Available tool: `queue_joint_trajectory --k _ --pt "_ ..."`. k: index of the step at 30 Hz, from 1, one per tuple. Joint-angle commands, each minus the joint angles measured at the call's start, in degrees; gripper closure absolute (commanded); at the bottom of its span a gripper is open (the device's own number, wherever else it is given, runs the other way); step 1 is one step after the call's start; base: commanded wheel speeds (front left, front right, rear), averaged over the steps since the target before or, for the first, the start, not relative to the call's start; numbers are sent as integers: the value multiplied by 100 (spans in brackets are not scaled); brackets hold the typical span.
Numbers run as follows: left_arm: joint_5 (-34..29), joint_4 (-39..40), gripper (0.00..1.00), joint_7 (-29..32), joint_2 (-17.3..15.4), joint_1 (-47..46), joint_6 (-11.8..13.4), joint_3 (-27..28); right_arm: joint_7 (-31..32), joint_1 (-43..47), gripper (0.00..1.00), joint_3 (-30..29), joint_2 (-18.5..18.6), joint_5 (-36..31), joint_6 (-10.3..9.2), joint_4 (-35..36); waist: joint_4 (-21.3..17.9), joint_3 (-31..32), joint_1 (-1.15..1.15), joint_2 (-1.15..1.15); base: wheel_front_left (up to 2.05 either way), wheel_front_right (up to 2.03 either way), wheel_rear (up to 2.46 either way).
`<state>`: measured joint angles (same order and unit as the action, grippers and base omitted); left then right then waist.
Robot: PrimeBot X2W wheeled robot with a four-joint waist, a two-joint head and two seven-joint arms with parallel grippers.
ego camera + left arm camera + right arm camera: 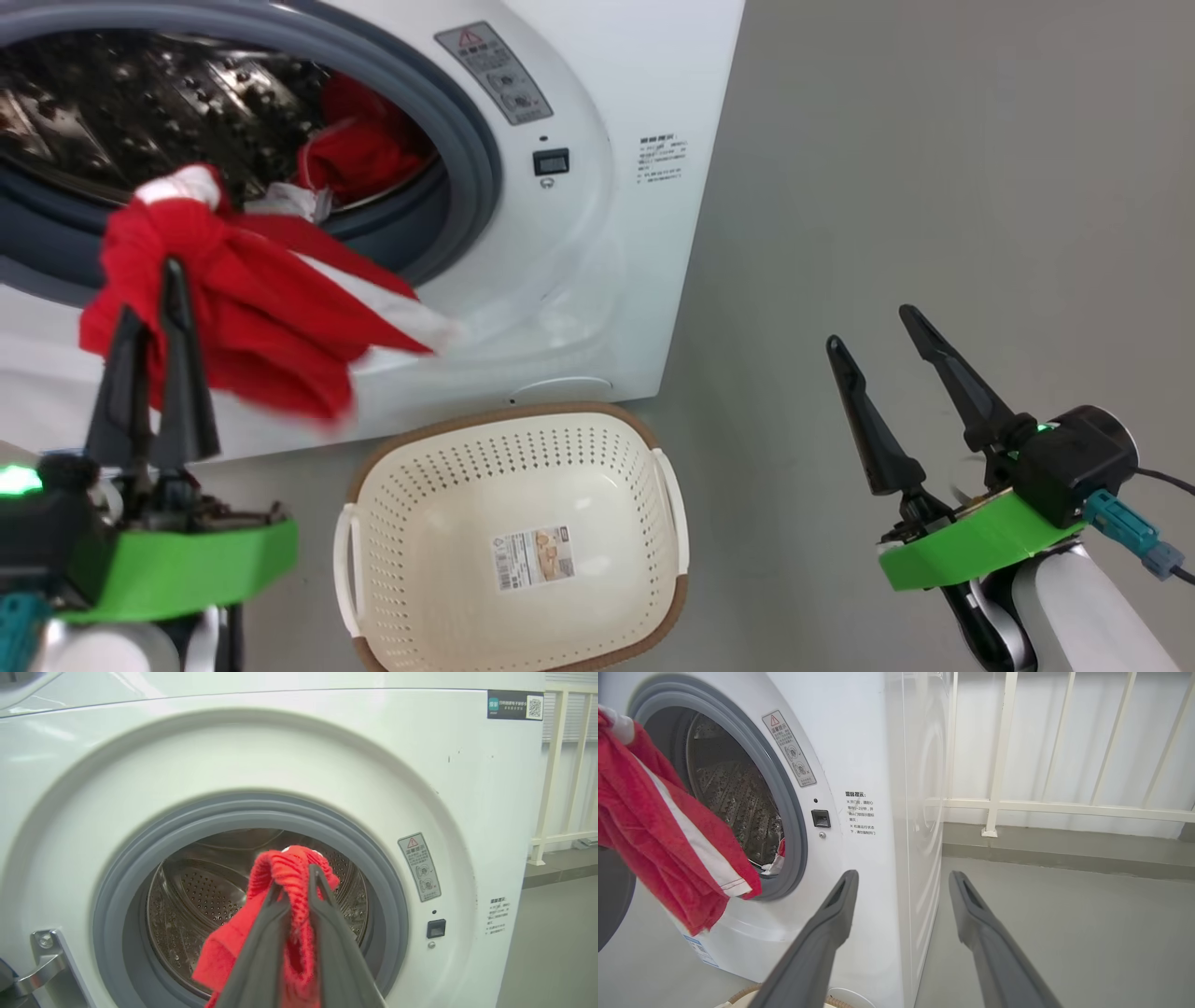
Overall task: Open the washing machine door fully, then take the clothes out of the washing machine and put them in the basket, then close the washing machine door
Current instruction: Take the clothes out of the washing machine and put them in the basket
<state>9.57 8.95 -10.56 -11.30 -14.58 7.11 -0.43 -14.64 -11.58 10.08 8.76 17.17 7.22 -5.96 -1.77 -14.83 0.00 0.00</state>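
Observation:
The washing machine (579, 280) stands with its mouth open, grey rubber ring (140, 858) around the steel drum. My left gripper (149, 294) is shut on a red garment with white trim (252, 317) that hangs just outside the mouth, left of and above the basket (504, 467). In the left wrist view the fingers (261, 933) pinch a fold of this red garment (285, 868). More red clothes (364, 149) lie inside the drum. My right gripper (870, 327) is open and holds nothing, right of the basket. The door's metal hinge (44, 961) shows; a dark curved edge (612, 905) may be the door.
The cream basket sits on the grey floor (934, 187) right in front of the machine, its brown rim (742, 994) left of my right gripper (902, 877). A white railing (999, 765) runs behind the machine's right side. Open floor lies to the right.

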Motion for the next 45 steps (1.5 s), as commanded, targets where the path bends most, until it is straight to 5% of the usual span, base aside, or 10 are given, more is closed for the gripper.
queue_joint_trajectory --k 1,6,14,20,45 --pt "-75 256 100 33 -123 31 46 154 -36 50 0 84 8 6 26 122 55 81 0 0 0 0 0" --pt "27 571 100 262 90 433 67 -91 -36 108 0 40 13 -2 26 156 118 80 0 0 0 0 0" --pt "333 -171 100 508 351 550 -15 -353 -36 26 0 64 61 -14 26 191 173 -145 0 0 0 0 0" --pt "527 -1015 100 569 452 361 -81 -432 -36 -60 0 105 75 -18 26 207 122 -358 0 0 0 0 0" --pt "1894 -5805 100 641 798 -1837 -1073 -540 -36 -543 0 100 3 -59 26 239 -72 -1446 0 0 0 0 0"
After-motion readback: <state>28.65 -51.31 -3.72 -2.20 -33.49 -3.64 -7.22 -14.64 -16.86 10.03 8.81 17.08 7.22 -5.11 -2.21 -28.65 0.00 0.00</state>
